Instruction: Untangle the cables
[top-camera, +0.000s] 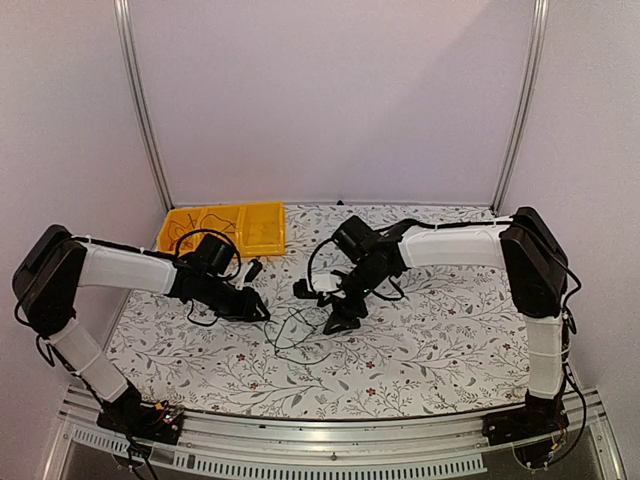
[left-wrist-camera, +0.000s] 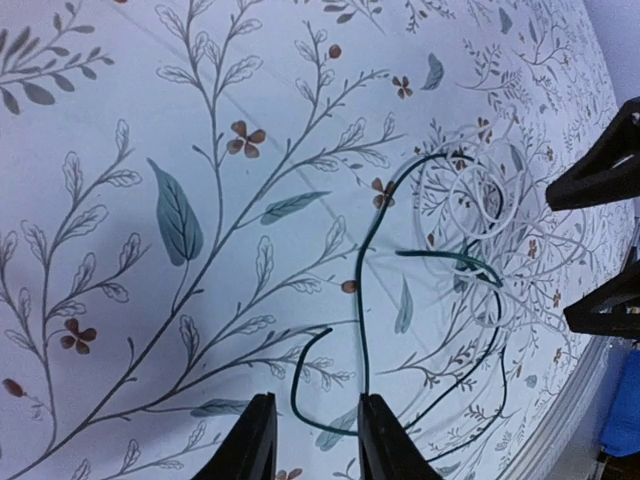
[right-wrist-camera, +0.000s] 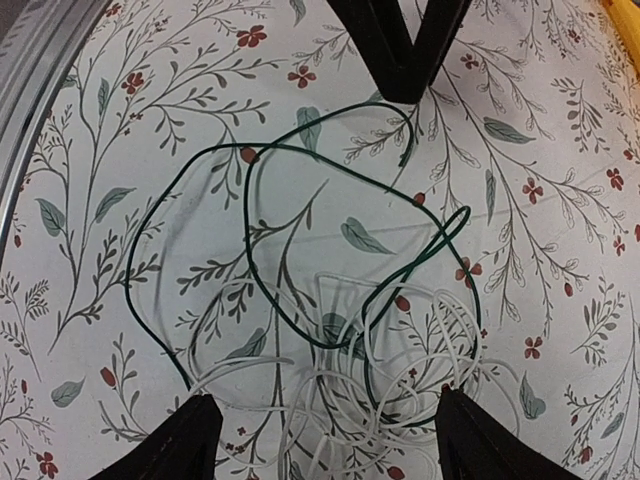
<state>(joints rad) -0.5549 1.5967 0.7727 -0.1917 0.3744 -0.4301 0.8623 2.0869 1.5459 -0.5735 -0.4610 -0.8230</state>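
Observation:
The cables lie tangled on the flowered tablecloth between my two arms: a dark green-black wire (right-wrist-camera: 250, 215) in wide loops and a pale white wire (right-wrist-camera: 400, 390) coiled in several small rings. From above they show as a thin dark tangle (top-camera: 296, 335). My left gripper (left-wrist-camera: 312, 440) hangs low over the dark wire (left-wrist-camera: 362, 300). Its fingers stand apart, with the wire's loose end (left-wrist-camera: 300, 375) lying between them and not pinched. My right gripper (right-wrist-camera: 330, 445) is open wide just above the white coil (left-wrist-camera: 478, 205). The two grippers face each other, left (top-camera: 258, 308) and right (top-camera: 338, 318).
Two yellow bins (top-camera: 262, 228) stand at the back left, one with a thin dark wire in it. Thick black arm cables loop near both wrists. The table's metal front rail (right-wrist-camera: 30, 90) runs close to the tangle. The left fingertips (right-wrist-camera: 400, 50) show opposite the right gripper.

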